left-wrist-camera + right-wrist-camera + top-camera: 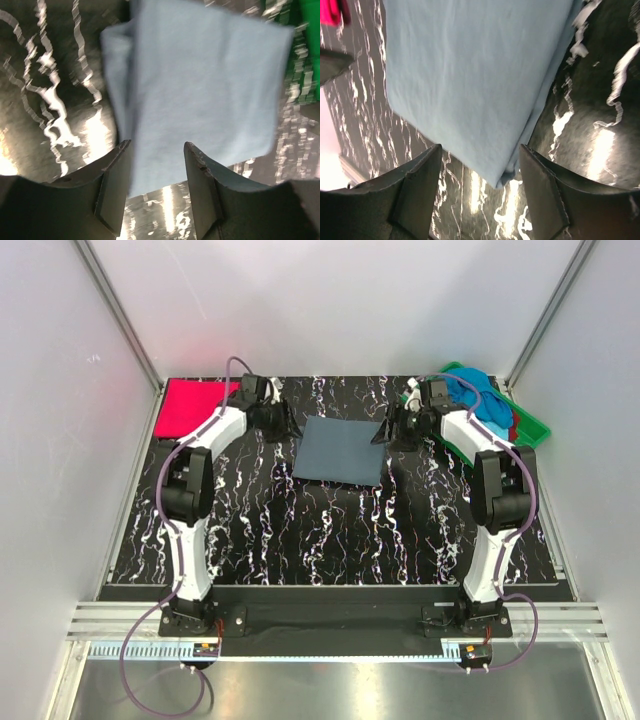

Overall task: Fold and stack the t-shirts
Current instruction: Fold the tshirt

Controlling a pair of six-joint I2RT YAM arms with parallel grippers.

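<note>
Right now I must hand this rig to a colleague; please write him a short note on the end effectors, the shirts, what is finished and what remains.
Left end effector: open, empty, beside the far left of the grey-blue shirt.
Right end effector: open, empty, beside its far right.
Grey-blue shirt: folded, table centre.
Red-pink shirt: folded, far left corner, apart from it.
Green tray, far right: loose pile, turquoise shirt on top, light blue cloth and red cloth under it.
Done: two shirts folded.
Left: probably stack those two, then fold and stack the tray's shirts.
</note>
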